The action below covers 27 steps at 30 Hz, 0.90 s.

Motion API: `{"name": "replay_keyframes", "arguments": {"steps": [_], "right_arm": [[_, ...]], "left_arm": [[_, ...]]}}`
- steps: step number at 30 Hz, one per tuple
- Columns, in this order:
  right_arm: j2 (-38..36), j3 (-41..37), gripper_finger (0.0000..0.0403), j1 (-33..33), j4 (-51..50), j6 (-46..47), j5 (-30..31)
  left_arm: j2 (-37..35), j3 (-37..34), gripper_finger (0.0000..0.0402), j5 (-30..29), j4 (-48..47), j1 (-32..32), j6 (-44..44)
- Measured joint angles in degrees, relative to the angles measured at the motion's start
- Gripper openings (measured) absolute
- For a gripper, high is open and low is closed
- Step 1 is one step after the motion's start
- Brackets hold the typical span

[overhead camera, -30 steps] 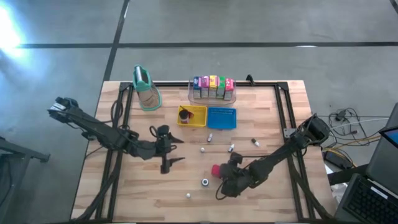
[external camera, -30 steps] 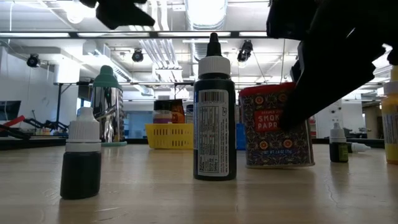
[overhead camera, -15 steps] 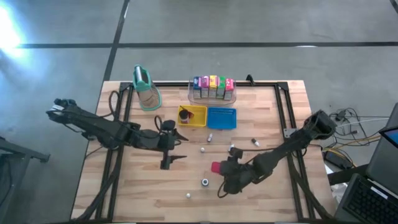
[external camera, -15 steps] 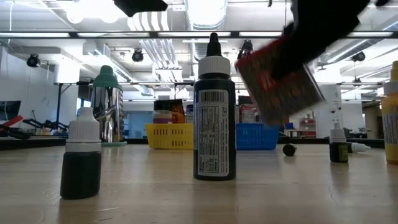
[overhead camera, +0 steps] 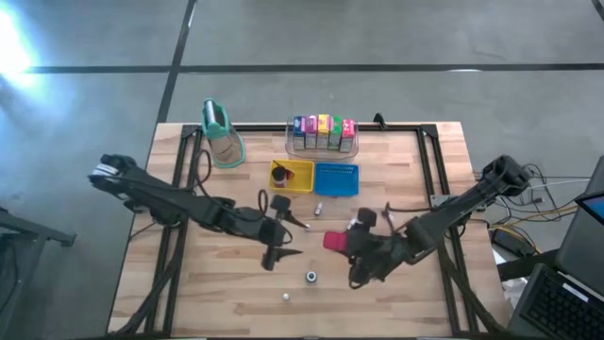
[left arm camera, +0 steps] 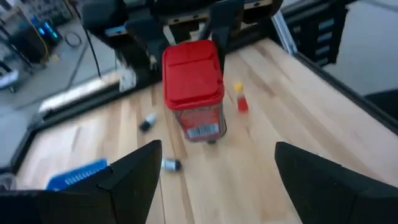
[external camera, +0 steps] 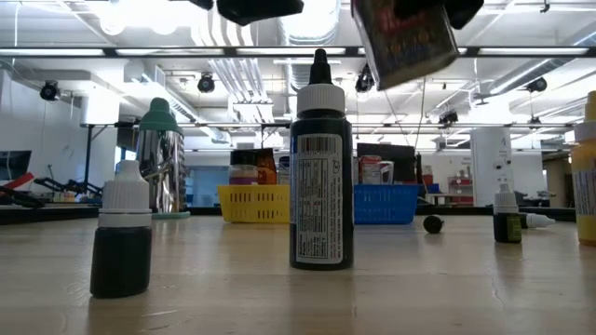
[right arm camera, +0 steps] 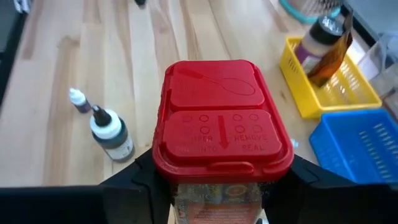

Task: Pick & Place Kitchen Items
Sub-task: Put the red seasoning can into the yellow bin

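Red-lidded spice tin (right arm camera: 222, 127) hung above the desk (overhead camera: 217, 283), gripped by the right end effector (overhead camera: 351, 242), near the blue tray (overhead camera: 337, 178). Left end effector (overhead camera: 280, 233), apparently empty, hovered open nearby.

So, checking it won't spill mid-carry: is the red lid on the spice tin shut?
Shut. The red-lidded tin, held by the right gripper, has its flip lid lying flat and flush.

A tall silver container with a teal top (overhead camera: 221, 133) stood at the wooden table's (overhead camera: 217, 293) far left, beside a yellow tray (overhead camera: 300, 177), blue tray (overhead camera: 337, 179) and clear bin (overhead camera: 353, 149).
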Motion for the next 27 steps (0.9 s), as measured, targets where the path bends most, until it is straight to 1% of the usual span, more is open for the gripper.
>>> {"name": "replay_keyframes", "arguments": {"steps": [3, 8, 12, 15, 17, 20, 24, 27], "right_arm": [[-1.4, 0.0, 0.0174, 0.1, 0.1, -1.1, 0.0], [-2.6, 0.0, 0.0197, 0.1, 1.0, -2.4, 0.0], [-2.5, 0.0, 0.0189, 0.1, 2.0, -4.2, -0.2], [-2.5, 0.0, 0.0175, 0.1, 2.0, -4.7, -0.2], [-2.5, 0.0, 0.0172, 0.1, 2.1, -4.7, -0.2], [-2.5, 0.0, 0.0183, 0.1, 2.1, -4.8, -0.2], [-2.5, 0.0, 0.0201, 0.1, 2.3, -4.9, -0.2], [-2.5, 0.0, 0.0195, 0.1, 2.9, -6.0, -0.2]], "left_arm": [[1.5, 0.0, 0.0316, -0.1, 3.3, 0.3, 0.7], [3.7, 0.0, 0.0316, -0.1, 5.8, 1.6, -0.2], [5.8, 0.1, 0.0316, -0.1, 10.0, 2.9, -0.5], [6.8, 1.4, 0.0316, 0.0, 10.5, 3.7, -1.6], [7.0, 2.3, 0.0316, 1.2, 10.9, 3.9, -2.1], [7.2, 3.2, 0.0316, 5.0, 10.8, 3.9, -2.7], [7.3, 3.9, 0.0316, 5.6, 11.0, 4.0, -3.1], [7.6, 3.9, 0.0316, 5.5, 11.1, 4.3, -3.1]]}}
